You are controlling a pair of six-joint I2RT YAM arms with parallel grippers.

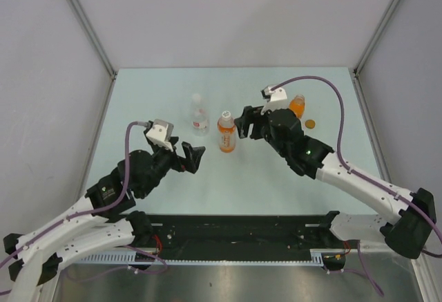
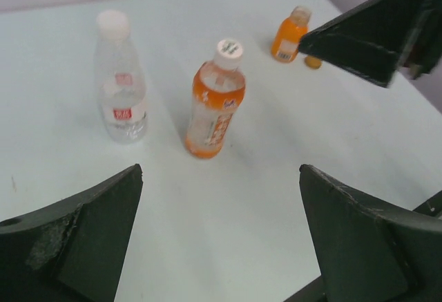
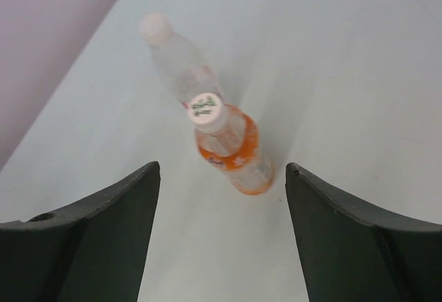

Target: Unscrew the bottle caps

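The 3 bottles stand upright in the far half of the table [image 1: 276, 177]. The squat orange bottle [image 1: 297, 104], nearest the far right corner, looks already open, and its orange cap [image 1: 310, 124] lies just beside it on the table. The clear bottle [image 1: 199, 119] carries a plain white cap [image 3: 155, 27]. Just to its right, the orange-drink bottle [image 1: 226, 133] carries a printed white cap [image 3: 206, 107].

The step in hand seems to be the orange-drink bottle. The left gripper [image 1: 193, 155], jaws spread wide and empty, faces it from the near left. The right gripper [image 1: 242, 125], jaws partly spread and empty, faces it from the right, apart from it.

Next, probably 1 gripper must clamp the body while the other centres over the printed white cap and twists.
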